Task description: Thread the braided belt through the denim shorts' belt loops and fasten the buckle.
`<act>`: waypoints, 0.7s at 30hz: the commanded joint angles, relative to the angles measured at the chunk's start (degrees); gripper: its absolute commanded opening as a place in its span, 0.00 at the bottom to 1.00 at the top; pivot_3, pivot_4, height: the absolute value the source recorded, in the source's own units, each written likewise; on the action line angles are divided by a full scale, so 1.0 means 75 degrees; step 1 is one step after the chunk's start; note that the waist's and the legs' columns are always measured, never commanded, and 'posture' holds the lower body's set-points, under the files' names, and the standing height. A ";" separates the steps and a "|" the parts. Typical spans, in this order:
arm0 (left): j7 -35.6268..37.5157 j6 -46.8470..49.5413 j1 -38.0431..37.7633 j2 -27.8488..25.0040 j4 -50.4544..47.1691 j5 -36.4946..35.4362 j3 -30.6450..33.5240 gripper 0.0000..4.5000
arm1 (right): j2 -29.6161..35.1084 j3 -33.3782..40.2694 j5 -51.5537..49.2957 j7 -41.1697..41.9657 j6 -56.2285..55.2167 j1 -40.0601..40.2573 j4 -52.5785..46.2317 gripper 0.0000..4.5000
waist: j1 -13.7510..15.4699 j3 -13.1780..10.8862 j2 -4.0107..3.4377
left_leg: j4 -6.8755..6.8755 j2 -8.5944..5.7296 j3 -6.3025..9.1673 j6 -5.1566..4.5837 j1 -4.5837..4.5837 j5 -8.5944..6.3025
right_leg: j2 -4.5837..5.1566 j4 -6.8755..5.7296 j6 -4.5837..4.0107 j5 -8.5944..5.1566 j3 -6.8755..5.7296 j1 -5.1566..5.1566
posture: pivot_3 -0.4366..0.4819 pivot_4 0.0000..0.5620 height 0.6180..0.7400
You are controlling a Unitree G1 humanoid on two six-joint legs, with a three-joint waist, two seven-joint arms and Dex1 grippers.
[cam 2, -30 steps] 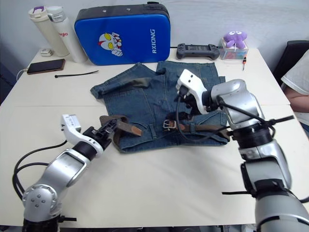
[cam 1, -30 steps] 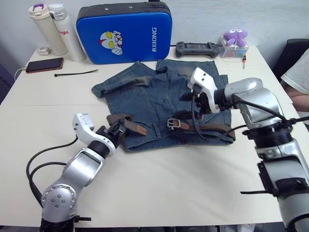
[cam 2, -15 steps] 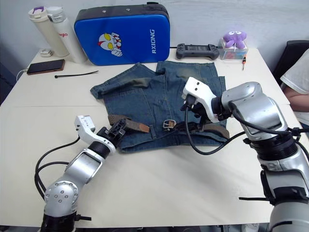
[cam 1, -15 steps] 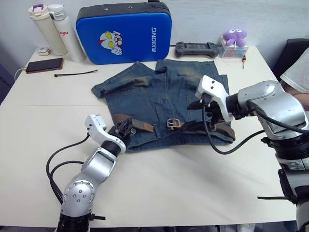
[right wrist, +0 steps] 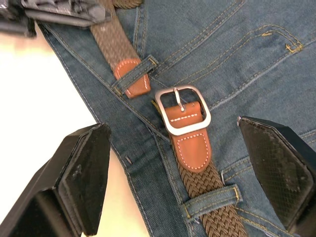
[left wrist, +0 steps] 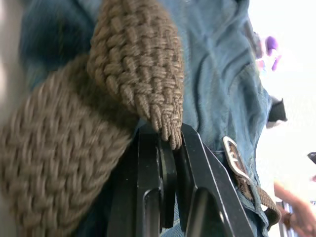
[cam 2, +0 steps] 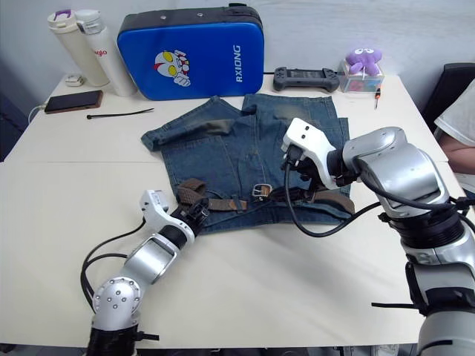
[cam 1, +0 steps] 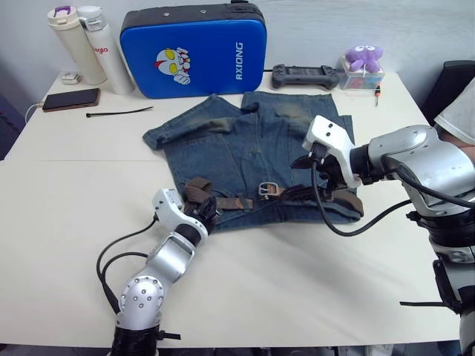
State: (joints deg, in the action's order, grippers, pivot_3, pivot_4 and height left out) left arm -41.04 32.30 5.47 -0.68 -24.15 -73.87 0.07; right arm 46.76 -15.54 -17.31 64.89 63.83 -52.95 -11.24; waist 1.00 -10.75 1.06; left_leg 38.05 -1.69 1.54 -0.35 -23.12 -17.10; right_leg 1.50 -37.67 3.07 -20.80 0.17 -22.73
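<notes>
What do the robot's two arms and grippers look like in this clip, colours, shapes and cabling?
Both arms are rounded silver-grey metal segments with black joints. Each wrist carries a white boxy housing ahead of a gripper with two black fingers: the left gripper, the right gripper. The right gripper's finger pads are textured black wedges. Loose black cables loop beside each forearm.

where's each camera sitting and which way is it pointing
Head stereo pair: forward and down over the table, both arms in view.
Left wrist: along the left end effector, shut on the braided belt.
Right wrist: down past the open right end effector at the buckle and denim shorts.
Every view shares the belt on the shorts.
</notes>
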 commanded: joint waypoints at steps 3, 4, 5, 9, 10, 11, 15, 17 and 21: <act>-0.0116 0.0102 0.0136 0.0494 0.0338 0.0089 0.0011 0.00 | 0.0173 0.0112 -0.0183 -0.0112 0.0121 -0.0379 -0.0234 0.98 | 0.0053 0.0000 0.0000 | 0.0004 0.0000 -0.0001 0.0000 0.0001 0.0000 | -0.0001 -0.0004 0.0000 0.0000 0.0000 0.0000 | 0.48 0.27 0.99; -0.0086 0.0132 0.0283 0.0577 0.0453 0.0090 0.0005 0.00 | 0.0207 0.0084 -0.0194 -0.0098 0.0110 -0.0408 -0.0240 0.98 | 0.0057 0.0000 0.0000 | 0.0005 0.0000 -0.0001 0.0000 0.0001 0.0000 | -0.0001 -0.0005 0.0000 0.0000 0.0000 0.0001 | 0.48 0.27 0.99; -0.0025 0.0201 0.0448 0.0633 0.0593 0.0084 -0.0013 0.00 | 0.0241 0.0070 -0.0214 -0.0088 0.0111 -0.0424 -0.0259 0.98 | 0.0068 0.0000 0.0000 | 0.0008 -0.0001 -0.0002 0.0000 0.0001 0.0000 | -0.0001 -0.0006 0.0001 0.0001 0.0000 0.0003 | 0.48 0.27 0.99; 0.0175 0.0602 0.1151 0.0692 0.1209 0.0099 -0.0012 0.00 | 0.0286 0.0062 -0.0281 -0.0108 0.0117 -0.0449 -0.0290 0.98 | 0.0106 0.0000 0.0000 | 0.0017 -0.0005 -0.0001 -0.0008 0.0000 -0.0001 | 0.0001 -0.0004 0.0008 0.0004 -0.0002 0.0010 | 0.48 0.27 0.99; 0.0218 0.0702 0.1360 0.0685 0.1320 0.0096 0.0003 0.00 | 0.0288 0.0073 -0.0301 -0.0130 0.0137 -0.0441 -0.0316 0.98 | 0.0109 0.0000 0.0000 | 0.0017 -0.0006 -0.0001 -0.0010 0.0000 0.0000 | 0.0002 -0.0004 0.0009 0.0005 -0.0002 0.0009 | 0.48 0.27 0.99; 0.0241 0.0806 0.1522 0.0680 0.1401 0.0072 0.0024 0.00 | 0.0292 0.0088 -0.0320 -0.0158 0.0157 -0.0423 -0.0348 0.98 | 0.0106 0.0000 0.0001 | 0.0019 -0.0006 -0.0001 -0.0010 0.0000 0.0000 | 0.0002 -0.0004 0.0010 0.0005 -0.0001 0.0010 | 0.48 0.27 0.99; 0.0340 0.1469 0.1930 0.0430 0.1530 0.0150 -0.0041 0.00 | 0.0334 0.0181 -0.0417 -0.0305 0.0260 -0.0338 -0.0480 0.98 | 0.0087 0.0000 0.0001 | 0.0020 -0.0007 -0.0002 -0.0011 -0.0001 0.0001 | 0.0001 -0.0008 0.0011 0.0006 0.0000 0.0009 | 0.48 0.27 0.99; 0.0442 0.1772 0.2061 0.0272 0.1573 0.0296 -0.0081 0.00 | 0.0404 0.0207 -0.0459 -0.0342 0.0264 -0.0270 -0.0566 0.98 | 0.0084 0.0000 0.0001 | 0.0019 -0.0007 -0.0001 -0.0010 -0.0001 0.0001 | 0.0001 -0.0009 0.0011 0.0006 -0.0001 0.0009 | 0.48 0.27 0.99; 0.0681 0.2113 0.2298 0.0160 0.1730 0.0504 -0.0021 0.00 | 0.0733 0.0145 -0.0393 -0.0244 -0.0186 0.0063 -0.0908 0.98 | 0.0097 0.0000 0.0001 | 0.0020 -0.0007 -0.0001 -0.0010 0.0000 0.0001 | 0.0002 -0.0008 0.0011 0.0006 -0.0002 0.0009 | 0.48 0.27 0.99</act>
State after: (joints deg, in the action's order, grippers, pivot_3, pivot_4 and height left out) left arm -37.50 46.92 21.76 0.07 -11.00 -70.73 0.22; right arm 50.89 -15.60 -19.83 62.67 64.28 -52.59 -15.38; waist 1.73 -10.75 1.07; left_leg 38.21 -1.74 1.53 -0.42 -23.12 -17.09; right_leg 1.52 -37.73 3.15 -20.75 0.16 -22.66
